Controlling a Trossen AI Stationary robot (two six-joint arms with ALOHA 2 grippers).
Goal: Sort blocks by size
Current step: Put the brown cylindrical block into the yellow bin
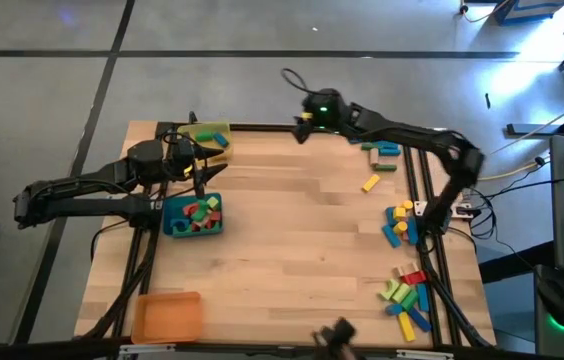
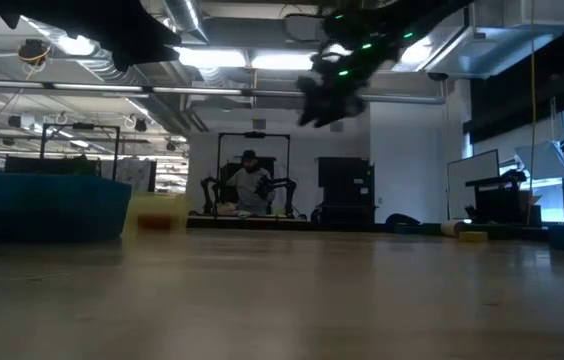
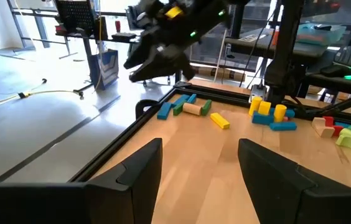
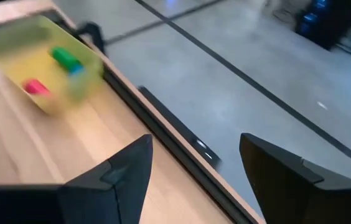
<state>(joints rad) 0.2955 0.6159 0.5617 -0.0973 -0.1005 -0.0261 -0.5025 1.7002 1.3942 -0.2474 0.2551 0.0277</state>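
Blocks (image 1: 405, 224) scattered at table's right, both tools open, empty.

The left gripper (image 3: 200, 177) stands with its two dark fingers (image 3: 139, 174) parted and nothing between them, above the pale wooden table (image 3: 219, 162) near its black metal edge rail (image 3: 116, 146). Beyond them lie small toy blocks: a near-corner cluster in blue, green and tan (image 3: 185, 107), a lone yellow block (image 3: 219, 121), a yellow-and-blue group (image 3: 272, 115) by a dark upright post (image 3: 282, 53), and red, tan and green pieces (image 3: 343, 132) farther along. The other dark robot arm (image 3: 169, 37) reaches over the corner, with grey floor (image 3: 38, 124) and office furniture behind.
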